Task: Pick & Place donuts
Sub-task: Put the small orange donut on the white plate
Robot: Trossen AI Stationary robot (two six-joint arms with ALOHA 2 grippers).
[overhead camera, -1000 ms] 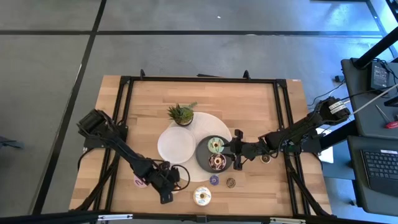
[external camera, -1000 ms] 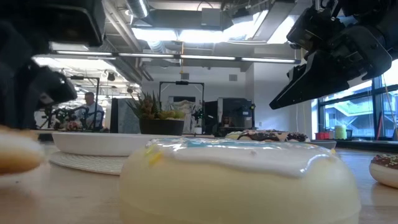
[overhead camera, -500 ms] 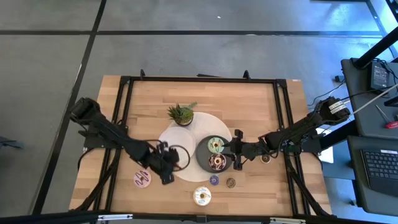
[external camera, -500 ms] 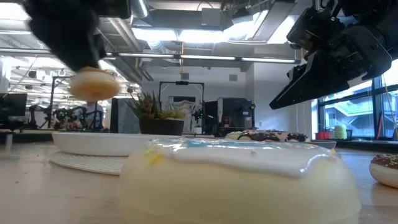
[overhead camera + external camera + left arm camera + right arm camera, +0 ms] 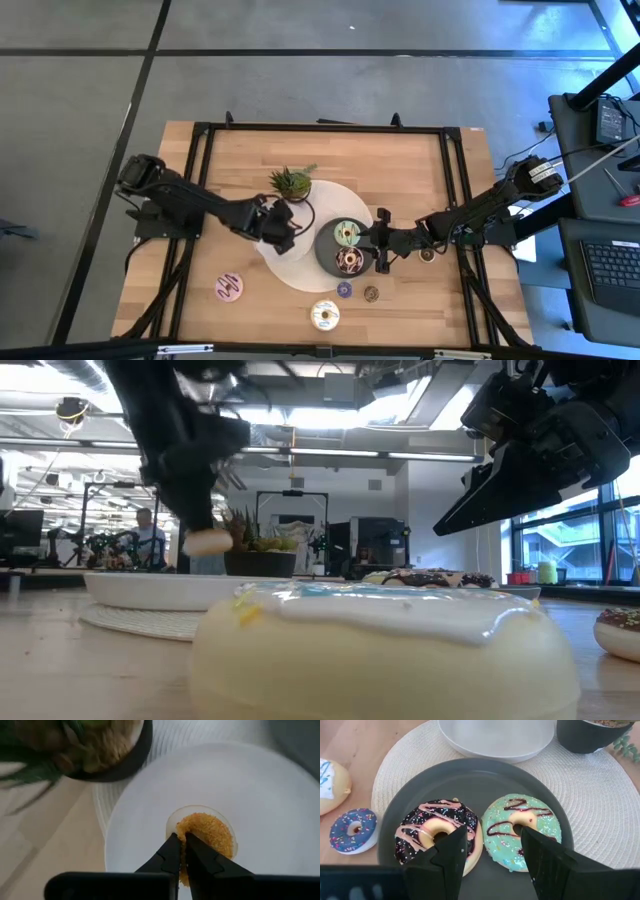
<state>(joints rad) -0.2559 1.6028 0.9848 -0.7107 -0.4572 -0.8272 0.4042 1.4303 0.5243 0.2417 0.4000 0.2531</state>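
Note:
My left gripper (image 5: 286,229) hangs over the white plate (image 5: 272,250), shut on a small orange donut (image 5: 209,834), which also shows in the low view (image 5: 208,542). My right gripper (image 5: 492,855) stands open above the dark grey plate (image 5: 470,780). One finger is over the chocolate donut (image 5: 437,832) and the other over the green donut (image 5: 522,830); both donuts lie flat on that plate. A pink donut (image 5: 229,287), a white donut (image 5: 324,316), a purple mini donut (image 5: 344,290) and a brown mini donut (image 5: 371,293) lie on the table. My left gripper pinches the orange donut's near rim (image 5: 186,839) between its two fingers, coming steeply from above. The donut hangs below the fingertips (image 5: 200,520), clear of the white plate and roughly level.
A potted green plant (image 5: 292,183) stands just beyond the white plate, close to my left gripper. Both plates sit on a round woven mat (image 5: 600,805). Another small donut (image 5: 427,255) lies beneath my right arm. Bare wood lies at the table's far corners and left side.
My left gripper, shut throughout, has carried the orange donut off the table near the pink donut. It went up and toward the far edge, slightly right, and now stands above the white plate. It has tipped to point more steeply down.

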